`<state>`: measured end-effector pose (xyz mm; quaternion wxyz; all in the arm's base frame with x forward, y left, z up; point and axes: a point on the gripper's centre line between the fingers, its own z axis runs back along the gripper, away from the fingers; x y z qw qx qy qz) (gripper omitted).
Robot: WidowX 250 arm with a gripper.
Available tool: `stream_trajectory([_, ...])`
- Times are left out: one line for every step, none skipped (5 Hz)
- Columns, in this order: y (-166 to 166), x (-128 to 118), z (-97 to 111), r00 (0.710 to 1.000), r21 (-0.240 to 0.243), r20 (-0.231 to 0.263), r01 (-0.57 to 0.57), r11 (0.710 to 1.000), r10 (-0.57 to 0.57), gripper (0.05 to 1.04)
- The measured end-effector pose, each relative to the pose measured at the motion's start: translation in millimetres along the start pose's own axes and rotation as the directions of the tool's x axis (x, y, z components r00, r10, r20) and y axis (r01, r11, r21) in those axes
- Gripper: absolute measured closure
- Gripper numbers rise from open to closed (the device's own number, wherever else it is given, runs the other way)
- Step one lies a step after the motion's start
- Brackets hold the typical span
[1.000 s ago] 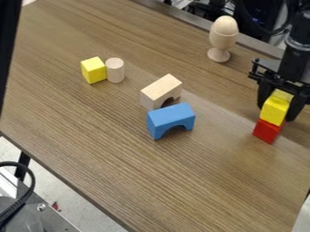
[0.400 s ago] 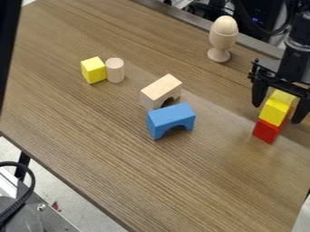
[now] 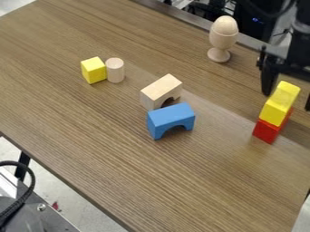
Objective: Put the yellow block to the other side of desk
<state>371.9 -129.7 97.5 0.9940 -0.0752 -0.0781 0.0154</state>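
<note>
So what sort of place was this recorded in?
Probably a robotics lab: a black robot arm over a wood-grain desk, toy blocks standing on it, and dark equipment beyond the far edge.

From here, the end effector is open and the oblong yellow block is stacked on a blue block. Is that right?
Not quite: the camera view shows the oblong yellow block stacked on a red block, not a blue one. The end effector is open, as you say.
</note>
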Motion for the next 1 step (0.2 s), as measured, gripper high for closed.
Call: stream_trajectory([14.8, 9.9, 28.1, 0.996, 0.028, 0.083, -0.043, 0.999, 0.040, 0.083])
